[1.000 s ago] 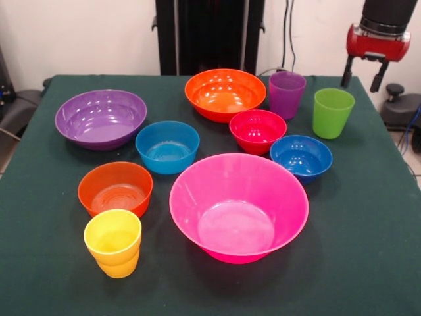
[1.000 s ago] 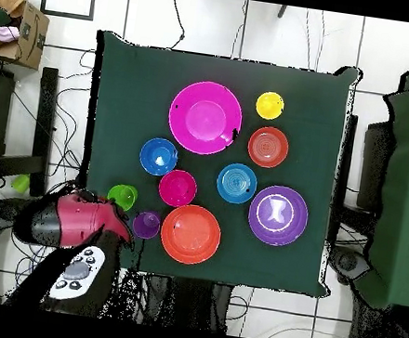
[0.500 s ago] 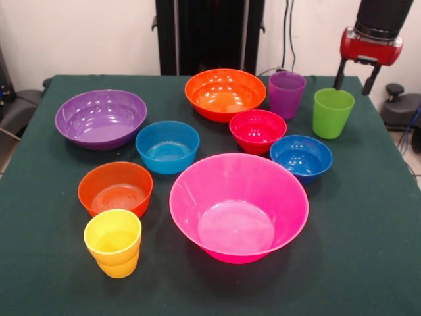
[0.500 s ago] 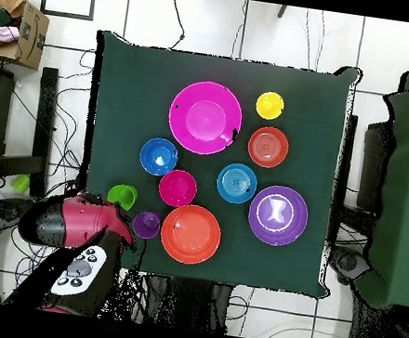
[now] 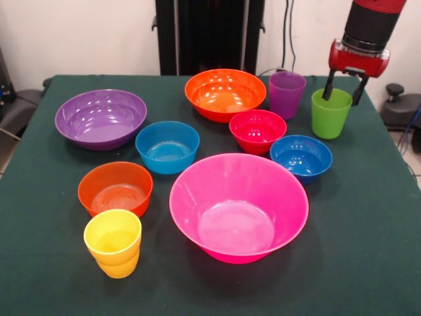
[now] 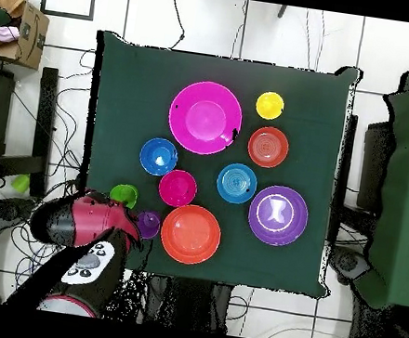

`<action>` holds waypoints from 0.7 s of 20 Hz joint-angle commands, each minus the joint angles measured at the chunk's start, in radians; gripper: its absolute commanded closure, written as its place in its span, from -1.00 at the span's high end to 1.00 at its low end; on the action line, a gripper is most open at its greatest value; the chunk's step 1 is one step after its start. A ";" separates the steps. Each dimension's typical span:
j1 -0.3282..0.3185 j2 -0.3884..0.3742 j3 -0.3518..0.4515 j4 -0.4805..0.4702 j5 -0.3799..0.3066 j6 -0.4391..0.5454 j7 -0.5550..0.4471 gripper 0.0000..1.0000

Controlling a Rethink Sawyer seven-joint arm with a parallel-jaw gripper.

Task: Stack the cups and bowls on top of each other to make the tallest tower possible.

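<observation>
All the cups and bowls stand apart on the green table; no tower stands. The big pink bowl [image 5: 239, 206] [image 6: 204, 117] is at the front middle. The yellow cup [image 5: 113, 242] is front left, next to the small orange bowl [image 5: 115, 188]. The light blue bowl [image 5: 167, 145], big purple bowl [image 5: 100, 118], big orange bowl [image 5: 225, 93], red bowl [image 5: 257, 130] and dark blue bowl [image 5: 301, 157] lie behind. The purple cup [image 5: 287, 94] and the lime green cup [image 5: 331, 112] [image 6: 122, 194] stand at the back right. My gripper [image 5: 341, 90] [image 6: 118, 211] is open, its fingers astride the green cup's right rim.
The black pedestal [image 5: 209, 36] stands behind the table. A cardboard box [image 6: 25, 34] sits off the table's corner in the overhead view. Cables run over the floor around the table. The table's edge [image 5: 388, 141] is close to the green cup.
My gripper has moved left and down from beyond the table's back right corner to the green cup's rim. It stayed open. The cups and bowls have not moved.
</observation>
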 commanded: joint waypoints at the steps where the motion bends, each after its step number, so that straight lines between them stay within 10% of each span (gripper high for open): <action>1: 0.011 0.037 0.046 0.020 0.025 -0.043 0.184 1.00; 14: -0.017 0.032 0.082 0.017 0.024 -0.048 0.169 1.00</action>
